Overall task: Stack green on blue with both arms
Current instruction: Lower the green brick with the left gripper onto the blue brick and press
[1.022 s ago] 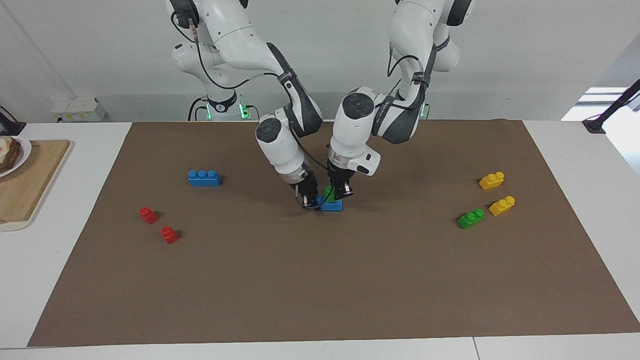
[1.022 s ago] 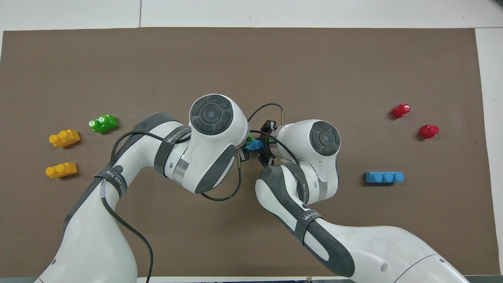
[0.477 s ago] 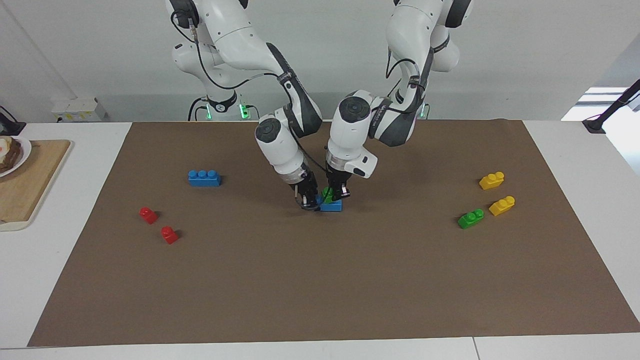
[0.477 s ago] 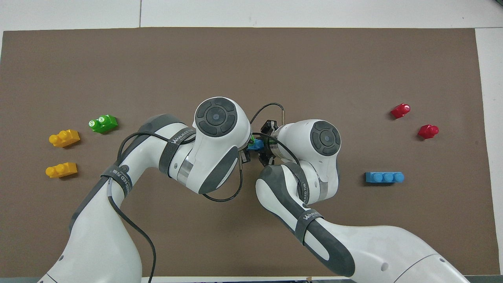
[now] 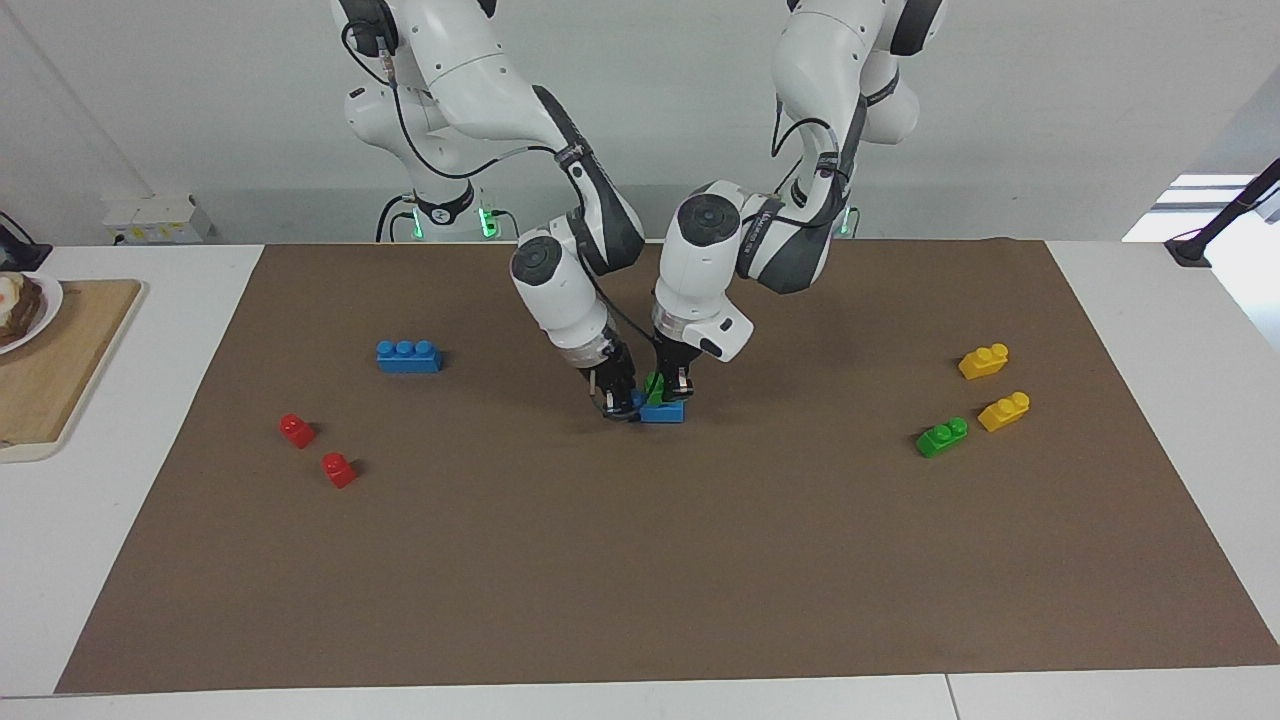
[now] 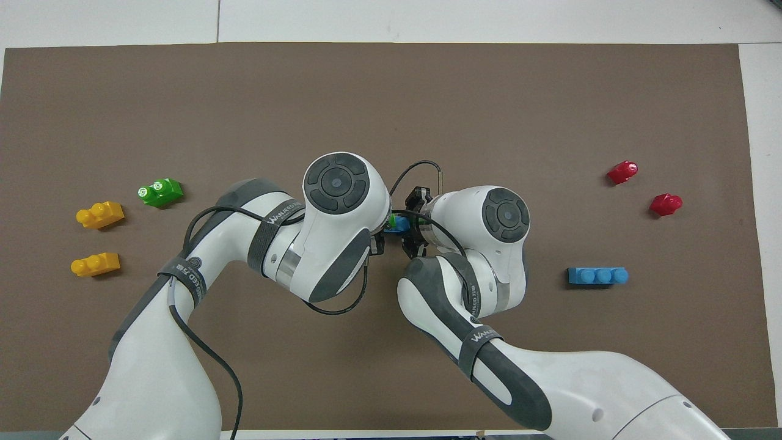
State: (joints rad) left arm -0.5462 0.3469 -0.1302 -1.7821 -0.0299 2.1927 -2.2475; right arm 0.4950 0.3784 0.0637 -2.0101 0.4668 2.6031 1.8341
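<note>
no bins or boxes stand on the brown mat; the only holder in sight is a plate of food on a wooden board at the left edge of the facing view.

at the centre of the facing view a blue brick lies on the mat with a green brick on top of it. the left gripper comes down from the upper right, wrist bent steeply, its fingers closed on the green brick. the right gripper slants in from the upper left and sits at the end of the blue brick; it appears to clamp that brick, though the contact is partly hidden. in the overhead view both wrists cover the stack, and only a sliver of blue and green shows between them.

a second blue brick lies in the left-centre of the facing view, with two red bricks below it. at the right of that frame lie a second green brick and two yellow bricks.
</note>
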